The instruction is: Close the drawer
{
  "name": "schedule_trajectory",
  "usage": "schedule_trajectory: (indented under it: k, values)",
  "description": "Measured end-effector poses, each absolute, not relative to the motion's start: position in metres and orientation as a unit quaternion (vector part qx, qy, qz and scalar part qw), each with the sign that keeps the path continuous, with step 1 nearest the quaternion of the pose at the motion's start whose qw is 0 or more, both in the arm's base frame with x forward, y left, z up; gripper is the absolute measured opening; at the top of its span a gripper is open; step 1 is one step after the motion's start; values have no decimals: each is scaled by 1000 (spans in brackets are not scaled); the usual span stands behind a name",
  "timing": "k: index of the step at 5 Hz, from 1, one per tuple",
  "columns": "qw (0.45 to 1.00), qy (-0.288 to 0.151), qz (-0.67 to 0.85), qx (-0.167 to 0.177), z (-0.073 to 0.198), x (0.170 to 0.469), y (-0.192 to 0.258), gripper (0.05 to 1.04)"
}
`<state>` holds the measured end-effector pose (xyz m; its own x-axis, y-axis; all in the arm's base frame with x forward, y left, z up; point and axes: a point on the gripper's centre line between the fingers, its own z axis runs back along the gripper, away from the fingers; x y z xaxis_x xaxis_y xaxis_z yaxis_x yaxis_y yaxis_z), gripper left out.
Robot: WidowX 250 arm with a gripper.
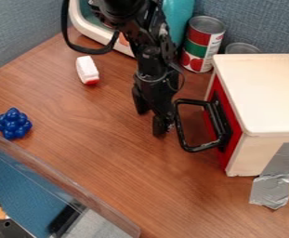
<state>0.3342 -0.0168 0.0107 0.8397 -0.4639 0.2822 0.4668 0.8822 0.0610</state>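
Wood-grain table [109, 162] — red drawer [233, 119], black handle [200, 148] beside gripper [150, 122].

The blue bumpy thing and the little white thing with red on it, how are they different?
The bumpy thing is blue, but the white thing is white with a red end. The bumpy thing is roundish and knobbly, while the white thing is longer and smoother. Both sit on the brown tabletop.
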Motion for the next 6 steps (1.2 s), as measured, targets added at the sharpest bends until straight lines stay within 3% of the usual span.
schedule_trajectory:
  k: [2, 3, 5, 6]
  values:
    - [963, -153, -223, 4, 24, 327, -9, 999]
    - [974, -141, -172, 39, 52, 296, 28, 999]
    - [990, -85, -84, 77, 100, 219, 93, 999]
    - [993, -78, -72, 48, 110, 196, 106, 999]
